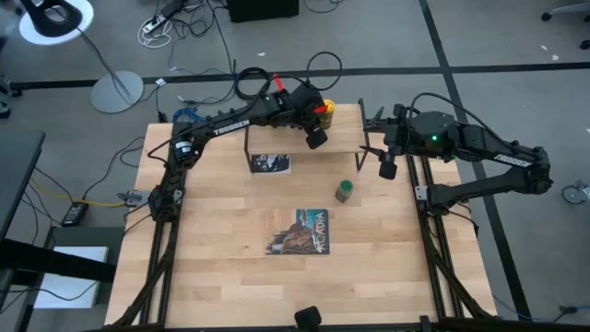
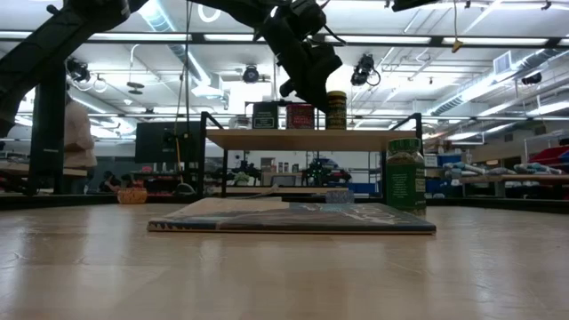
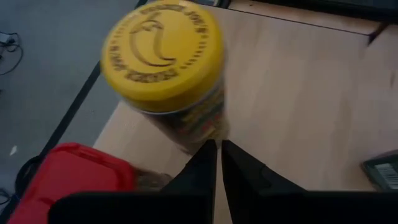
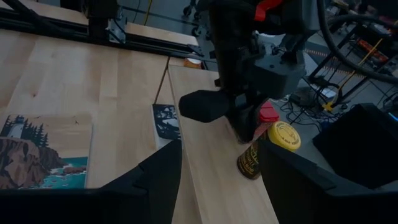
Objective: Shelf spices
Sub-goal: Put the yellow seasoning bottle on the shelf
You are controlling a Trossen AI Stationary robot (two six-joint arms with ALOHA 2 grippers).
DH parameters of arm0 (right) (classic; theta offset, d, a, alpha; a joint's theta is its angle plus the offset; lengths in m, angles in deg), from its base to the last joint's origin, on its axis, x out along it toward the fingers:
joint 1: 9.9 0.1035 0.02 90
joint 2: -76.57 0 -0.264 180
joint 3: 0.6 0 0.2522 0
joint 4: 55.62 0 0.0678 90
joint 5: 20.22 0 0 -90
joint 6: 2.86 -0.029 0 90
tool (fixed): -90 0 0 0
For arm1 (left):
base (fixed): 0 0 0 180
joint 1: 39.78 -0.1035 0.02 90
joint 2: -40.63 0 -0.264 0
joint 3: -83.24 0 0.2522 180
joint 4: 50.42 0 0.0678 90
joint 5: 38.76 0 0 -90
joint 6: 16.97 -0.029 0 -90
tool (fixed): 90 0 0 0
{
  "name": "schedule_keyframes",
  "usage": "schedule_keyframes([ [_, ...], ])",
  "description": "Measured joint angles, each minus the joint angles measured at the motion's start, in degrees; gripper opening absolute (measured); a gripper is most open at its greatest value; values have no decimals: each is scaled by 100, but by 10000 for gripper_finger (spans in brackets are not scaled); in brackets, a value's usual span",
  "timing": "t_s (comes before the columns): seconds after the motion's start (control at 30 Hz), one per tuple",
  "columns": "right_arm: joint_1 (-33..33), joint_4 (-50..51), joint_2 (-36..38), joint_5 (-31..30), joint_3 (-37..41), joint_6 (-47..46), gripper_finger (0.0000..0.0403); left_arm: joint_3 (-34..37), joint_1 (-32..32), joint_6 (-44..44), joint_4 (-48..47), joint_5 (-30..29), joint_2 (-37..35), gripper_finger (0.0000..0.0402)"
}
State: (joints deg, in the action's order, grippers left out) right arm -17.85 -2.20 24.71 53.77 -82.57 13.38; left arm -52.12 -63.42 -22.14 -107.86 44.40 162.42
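The shelf [image 1: 346,134] stands at the table's far middle. In the low view a dark tin [image 2: 264,116], the red tin [image 2: 300,116] and the yellow-capped jar [image 2: 336,110] stand in a row on it. The green-capped jar [image 1: 344,191] stands upright on the table in front of the shelf's right half. My left gripper [image 3: 217,158] is shut and hangs over the shelf, its tips beside the yellow-capped jar [image 3: 165,62] and the red tin [image 3: 68,174]. My right gripper [image 4: 217,180] is open and hovers off the shelf's right end, touching nothing. A small clear thing [image 2: 338,196] sits under the shelf. My left gripper's shut fingertips [image 3: 208,152] stand right at the lower side of the yellow-capped jar [image 3: 193,127], coming slanting down from above. I cannot tell whether they touch it. The jar stands upright on the shelf board.
A flat picture-covered book [image 1: 300,231] lies mid-table, in front of the shelf. A flat black-and-white printed thing [image 1: 270,163] lies on the table at the shelf's near left leg. A person [image 2: 78,133] stands in the room beyond the table. Bare tabletop [image 1: 212,240] lies left and near.
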Motion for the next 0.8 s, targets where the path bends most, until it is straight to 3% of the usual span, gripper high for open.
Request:
schedule_keyframes([
  [0.6,-12,-37,0,2,0,23,209,-2,-30,89,202,231,0,30],
  [0.8,-12,-35,-11,4,0,27,209,-240,3,83,-284,264,4,30],
])
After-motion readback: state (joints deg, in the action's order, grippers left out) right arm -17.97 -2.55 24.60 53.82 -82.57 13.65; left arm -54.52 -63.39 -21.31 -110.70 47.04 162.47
